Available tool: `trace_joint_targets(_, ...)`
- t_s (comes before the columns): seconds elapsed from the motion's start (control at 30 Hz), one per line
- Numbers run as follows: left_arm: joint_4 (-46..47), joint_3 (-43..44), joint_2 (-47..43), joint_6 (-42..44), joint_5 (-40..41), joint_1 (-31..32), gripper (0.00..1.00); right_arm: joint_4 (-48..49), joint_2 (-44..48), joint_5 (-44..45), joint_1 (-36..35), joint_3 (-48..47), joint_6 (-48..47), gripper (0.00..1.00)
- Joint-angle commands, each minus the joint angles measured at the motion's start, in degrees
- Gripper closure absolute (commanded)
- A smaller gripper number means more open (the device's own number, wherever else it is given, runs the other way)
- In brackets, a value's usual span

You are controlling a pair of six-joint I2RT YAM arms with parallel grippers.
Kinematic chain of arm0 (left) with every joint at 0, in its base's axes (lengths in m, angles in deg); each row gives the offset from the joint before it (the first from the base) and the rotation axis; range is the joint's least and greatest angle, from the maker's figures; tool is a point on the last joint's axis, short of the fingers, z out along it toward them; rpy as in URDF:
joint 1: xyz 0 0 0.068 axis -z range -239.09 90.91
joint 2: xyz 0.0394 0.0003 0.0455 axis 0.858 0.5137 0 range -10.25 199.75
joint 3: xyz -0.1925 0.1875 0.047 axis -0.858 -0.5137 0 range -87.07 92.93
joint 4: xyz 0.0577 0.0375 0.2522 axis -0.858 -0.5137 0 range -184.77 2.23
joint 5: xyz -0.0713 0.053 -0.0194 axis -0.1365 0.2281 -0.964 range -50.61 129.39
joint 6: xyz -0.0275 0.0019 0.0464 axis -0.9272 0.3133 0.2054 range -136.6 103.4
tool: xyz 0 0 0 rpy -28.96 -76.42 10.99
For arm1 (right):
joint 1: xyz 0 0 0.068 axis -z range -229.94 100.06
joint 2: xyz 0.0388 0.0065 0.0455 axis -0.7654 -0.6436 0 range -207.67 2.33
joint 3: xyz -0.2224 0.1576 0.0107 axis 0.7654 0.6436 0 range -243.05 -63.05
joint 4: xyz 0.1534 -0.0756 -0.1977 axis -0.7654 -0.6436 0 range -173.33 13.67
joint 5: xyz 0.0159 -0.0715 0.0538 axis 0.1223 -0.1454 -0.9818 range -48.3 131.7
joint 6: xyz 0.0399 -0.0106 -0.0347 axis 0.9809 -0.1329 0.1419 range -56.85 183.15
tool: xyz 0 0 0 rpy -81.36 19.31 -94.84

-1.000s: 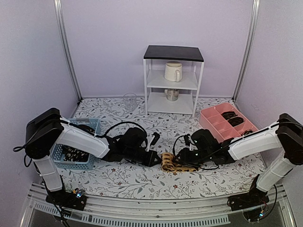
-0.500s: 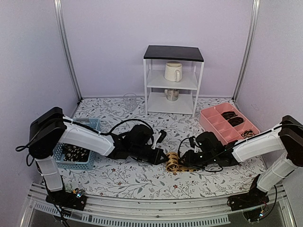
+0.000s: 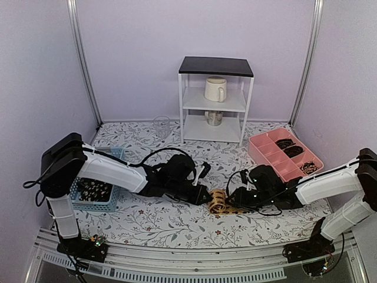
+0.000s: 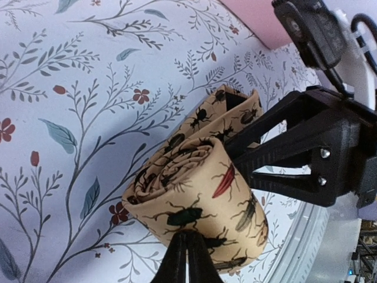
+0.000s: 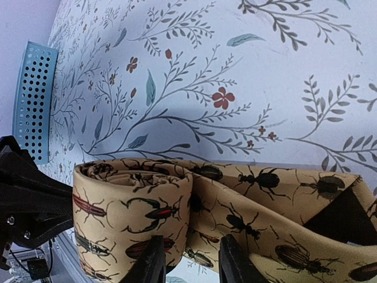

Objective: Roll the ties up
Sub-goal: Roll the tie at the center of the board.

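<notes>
At the front middle of the flowered table [image 3: 177,227]: we see the tie [image 3: 218,203] lying between both grippers.
Left arm [image 3: 112,174]: stretched low, reaching rightward; left gripper [image 4: 184,240] fingers pressed together against the roll, though we cannot tell if fabric is pinched.
Right arm [image 3: 324,186]: low, reaching leftward; right gripper [image 5: 190,242] is part open at the tie beside the roll.
Tie: soft tan cloth with a beetle print, wound into a snug coil, tail flat.

Robot lab — bare walls [image 3: 135,53], metal frame [image 3: 82,65]

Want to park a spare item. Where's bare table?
Free: near strip in front of the tie; back patch between glass and basket. Crowded: centre, where left claw and right claw meet at the tie.
</notes>
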Motion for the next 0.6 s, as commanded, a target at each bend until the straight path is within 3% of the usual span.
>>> trace_joint_targets(0.0,-2.2,1.8,1.0,0.2,0.5,1.0,0.96,-1.3,3.8,1.8,0.4,1.0,-0.1,0.68)
trace_joint_targets(0.23,-2.5,2.7,1.2,0.6,0.4,1.1,0.96,-3.2,9.5,2.0,0.4,0.6,0.3,0.59)
trace_joint_targets(0.57,-2.4,3.5,1.4,0.7,0.4,1.2,0.97,0.8,3.6,-2.8,-1.1,-2.9,2.1,0.45)
